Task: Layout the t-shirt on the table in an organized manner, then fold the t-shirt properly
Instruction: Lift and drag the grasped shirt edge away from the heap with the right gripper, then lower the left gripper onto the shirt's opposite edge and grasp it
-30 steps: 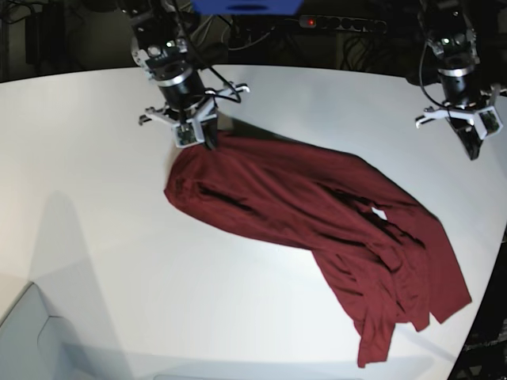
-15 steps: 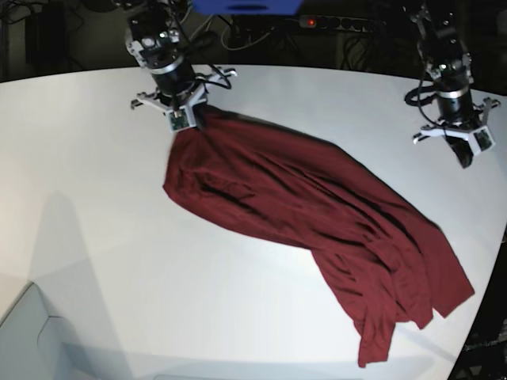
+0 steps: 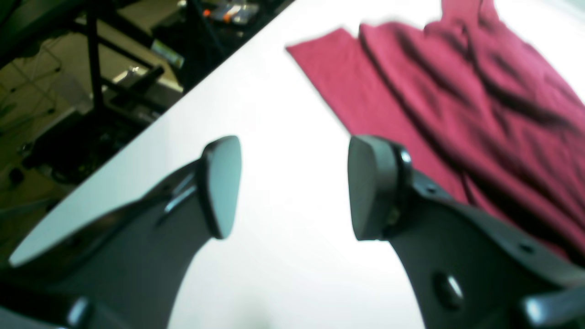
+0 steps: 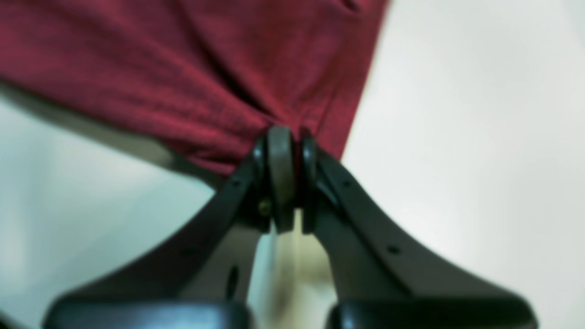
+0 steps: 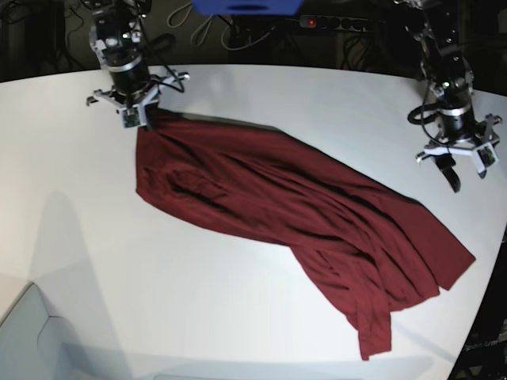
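Observation:
The maroon t-shirt (image 5: 277, 214) lies wrinkled and stretched diagonally across the white table (image 5: 95, 253), from the far left to the near right edge. My right gripper (image 5: 141, 120) is shut on a far corner of the shirt; the right wrist view shows the cloth (image 4: 205, 73) pinched between the closed fingertips (image 4: 281, 151). My left gripper (image 5: 453, 174) hangs open and empty above the table at the far right, apart from the shirt. In the left wrist view its open pads (image 3: 224, 183) frame bare table, with the shirt (image 3: 457, 105) ahead and to the right.
A power strip with a red light (image 5: 341, 24) and cables lie behind the table's curved far edge. The shirt's lower end (image 5: 376, 340) reaches close to the table's near right edge. A black frame and floor clutter (image 3: 91, 91) show beyond the table edge.
My right gripper has pulled the shirt corner left and toward the far edge, stretching the cloth out longer. My left gripper has moved lower and a little nearer, and has opened.

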Robot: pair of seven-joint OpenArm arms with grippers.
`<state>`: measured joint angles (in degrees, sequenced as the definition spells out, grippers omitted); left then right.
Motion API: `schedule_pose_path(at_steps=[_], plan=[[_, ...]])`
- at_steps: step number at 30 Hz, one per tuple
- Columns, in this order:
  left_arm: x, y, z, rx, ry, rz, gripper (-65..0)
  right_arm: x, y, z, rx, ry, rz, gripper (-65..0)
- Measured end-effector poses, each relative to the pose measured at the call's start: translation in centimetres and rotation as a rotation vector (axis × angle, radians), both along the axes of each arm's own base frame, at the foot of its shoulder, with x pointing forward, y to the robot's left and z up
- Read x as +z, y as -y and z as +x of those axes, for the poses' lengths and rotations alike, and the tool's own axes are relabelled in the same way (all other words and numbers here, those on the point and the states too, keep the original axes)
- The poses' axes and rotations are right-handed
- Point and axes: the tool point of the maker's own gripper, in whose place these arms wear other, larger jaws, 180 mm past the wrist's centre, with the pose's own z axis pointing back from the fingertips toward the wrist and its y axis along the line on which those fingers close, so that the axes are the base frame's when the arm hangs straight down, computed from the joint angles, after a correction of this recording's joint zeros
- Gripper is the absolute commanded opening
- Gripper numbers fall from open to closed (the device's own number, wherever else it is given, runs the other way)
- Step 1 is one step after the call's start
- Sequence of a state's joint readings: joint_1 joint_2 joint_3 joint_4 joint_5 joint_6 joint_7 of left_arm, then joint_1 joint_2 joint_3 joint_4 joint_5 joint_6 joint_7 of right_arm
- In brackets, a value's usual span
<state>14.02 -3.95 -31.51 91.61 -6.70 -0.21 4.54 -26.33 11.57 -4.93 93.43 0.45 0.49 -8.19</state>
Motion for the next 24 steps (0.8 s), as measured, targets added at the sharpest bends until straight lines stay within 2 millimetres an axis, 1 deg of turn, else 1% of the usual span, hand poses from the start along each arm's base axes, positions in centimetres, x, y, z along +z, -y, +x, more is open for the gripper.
schedule_pose_path(at_steps=[3, 5, 6, 7, 10, 13, 16, 18, 20, 21, 24], plan=[[0.3, 0.0, 0.9, 0.002, 0.015, -0.003, -29.3, 0.0, 3.0, 0.7, -0.062, 0.016, -0.037, -65.0], [0.5, 0.1, 1.8, -0.002, 0.033, -0.012, -29.3, 0.0, 4.4, 1.3, -0.094, 0.032, -0.05, -65.0], [0.3, 0.2, 2.3, -0.002, 0.035, -0.019, -29.3, 0.0, 5.0, 1.7, -0.112, 0.037, -0.055, -65.0], [-0.1, 0.2, 2.9, -0.003, 0.034, -0.029, -29.3, -0.2, 5.7, 2.0, -0.137, 0.04, -0.057, -65.0], [-2.3, 0.0, 3.9, 0.015, -0.006, -0.072, -29.3, -0.3, 7.2, 2.6, -0.191, 0.047, -0.059, -65.0], [-4.9, 0.0, 4.8, 0.021, -0.068, -0.096, -29.3, -0.3, 7.2, 2.6, -0.197, 0.049, -0.056, -65.0], [-6.7, 0.1, 6.0, -0.002, -0.139, -0.063, -29.3, -0.3, 7.2, 2.5, -0.194, 0.053, -0.057, -65.0], [-6.8, 0.5, 6.9, -0.024, -0.154, -0.047, -29.4, -0.4, 7.2, 2.4, -0.195, 0.051, -0.057, -65.0], [-6.5, 1.2, 7.9, -0.058, -0.156, -0.025, -30.8, -0.4, 7.2, 2.4, -0.194, 0.051, -0.057, -65.0], [-6.1, 1.5, 8.5, -0.069, -0.148, -0.018, -33.0, -0.4, 7.2, 2.4, -0.194, 0.051, -0.058, -65.0], [-5.5, 2.5, 9.8, -0.129, -0.162, 0.045, -42.7, -0.4, 7.2, 2.4, -0.194, 0.051, -0.057, -65.0]])
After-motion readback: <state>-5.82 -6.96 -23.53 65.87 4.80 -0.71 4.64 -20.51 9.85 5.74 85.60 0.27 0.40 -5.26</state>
